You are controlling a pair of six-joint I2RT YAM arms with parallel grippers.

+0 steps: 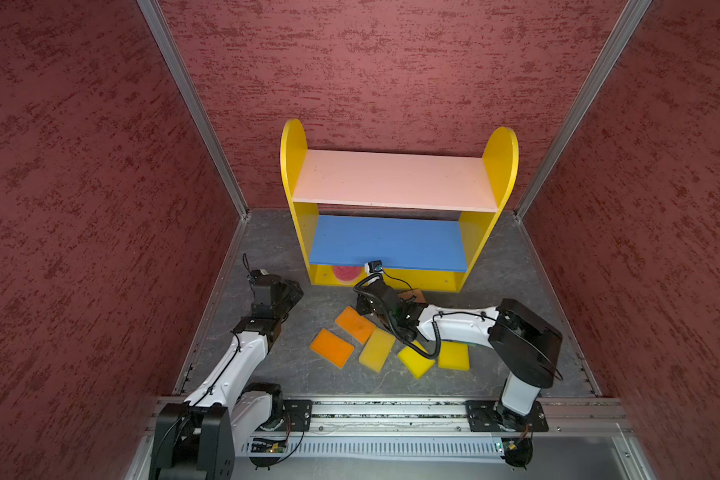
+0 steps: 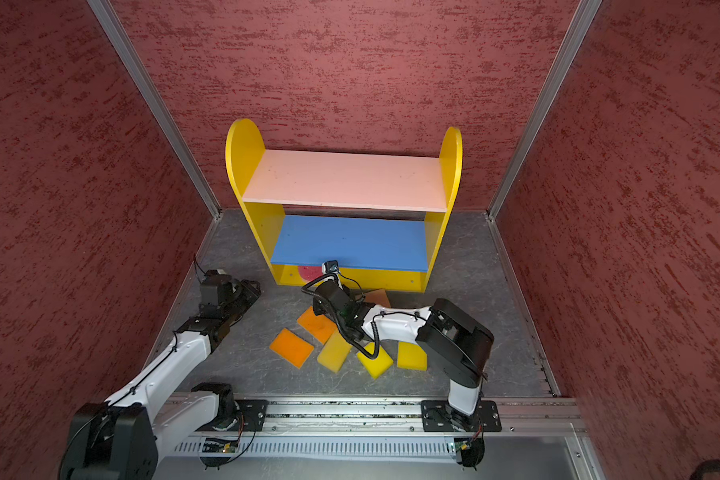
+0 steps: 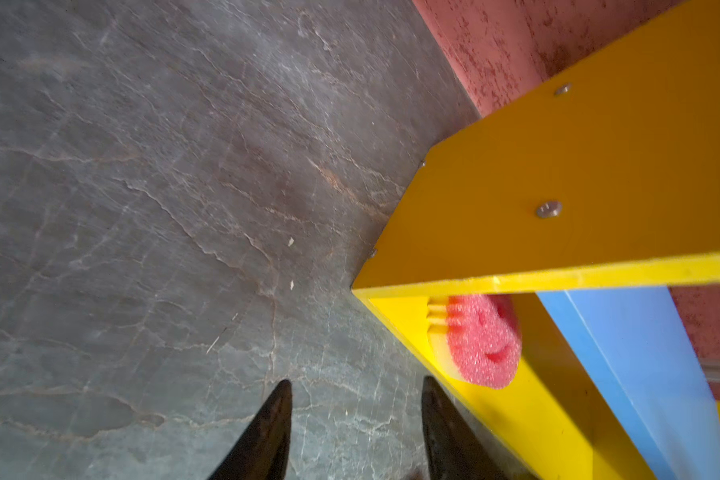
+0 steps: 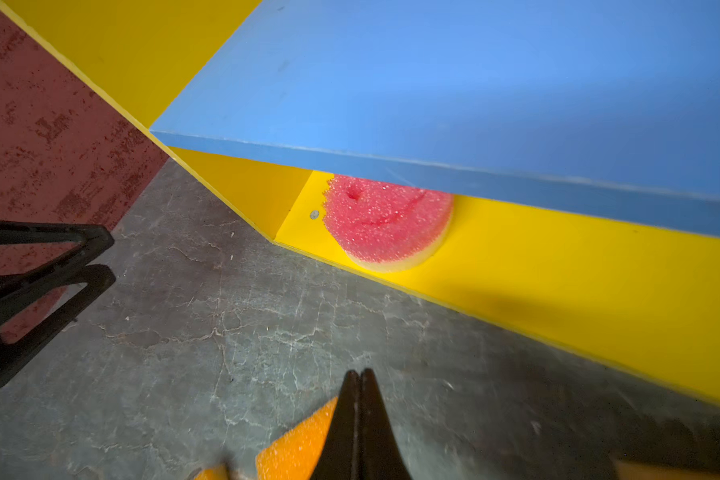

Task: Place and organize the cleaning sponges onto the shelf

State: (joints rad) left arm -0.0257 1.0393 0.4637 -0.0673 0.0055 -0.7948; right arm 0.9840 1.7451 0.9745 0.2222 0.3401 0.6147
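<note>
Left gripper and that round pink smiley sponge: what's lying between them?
Nothing loose. In the left wrist view, only bare grey floor and the yellow base edge of the shelf separate the left gripper from the smiley sponge.

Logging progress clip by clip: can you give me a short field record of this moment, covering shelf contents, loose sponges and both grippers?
Shelf contents: round pink sponge, bottom tier, left end
Pink board, blue board: nothing seen
Loose on table: two orange sponges, three yellow sponges
Left gripper: open, empty, by shelf's lower left corner
Right gripper: shut, empty, over an orange sponge
</note>
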